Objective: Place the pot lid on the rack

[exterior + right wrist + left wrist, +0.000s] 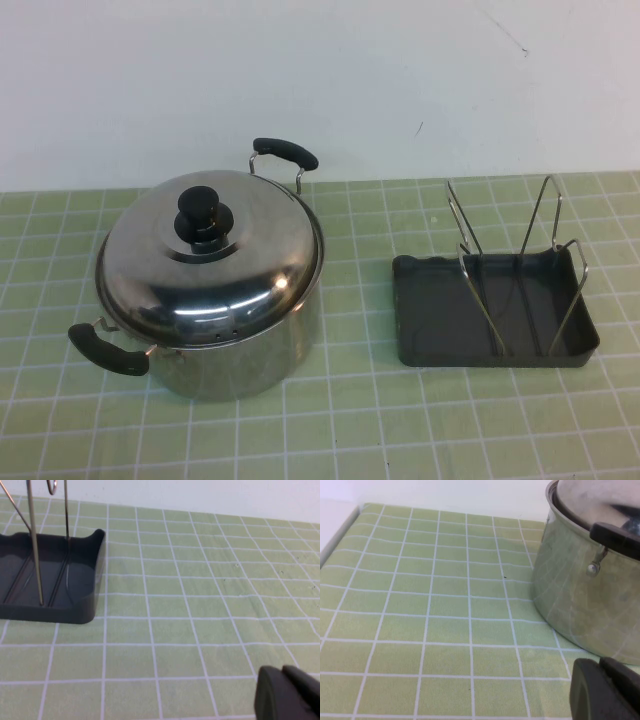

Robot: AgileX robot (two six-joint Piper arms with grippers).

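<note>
- While the pot lid (215, 270) sits on the pot (240, 355), we have open green mat (360, 420) between it and the rack (495, 300).
- Left gripper (605, 690) low beside the pot wall; right gripper (287, 695) near the rack's tray corner; both jaw states: shut, empty.
- High view shows neither gripper.

A pale green mat (350, 430) ruled with white grid lines covers the table, running back to a plain white wall (300, 70) that carries a few faint scuffs under even, soft light.
</note>
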